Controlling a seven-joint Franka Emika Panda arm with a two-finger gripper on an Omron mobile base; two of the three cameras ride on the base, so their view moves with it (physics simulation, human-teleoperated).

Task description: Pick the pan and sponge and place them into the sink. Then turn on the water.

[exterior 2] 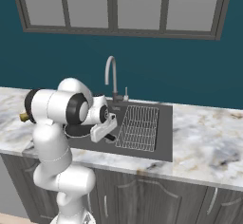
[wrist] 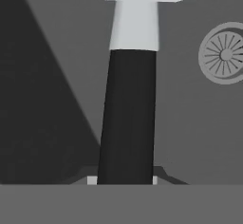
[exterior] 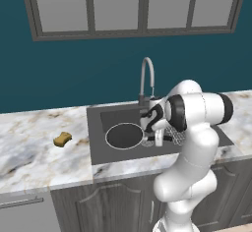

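The pan (exterior: 124,135) is held up over the left part of the sink (exterior: 96,123), its dark handle (wrist: 127,118) running right between the claw's (exterior: 158,138) fingertips (wrist: 92,180), which sit narrowly apart against its sides, seemingly gripping it. The drain (wrist: 224,53) is just beside. The sponge (exterior: 62,138) rests on the marbled tabletop (exterior: 34,142), left of the sink. The faucet (exterior: 146,78) stands behind
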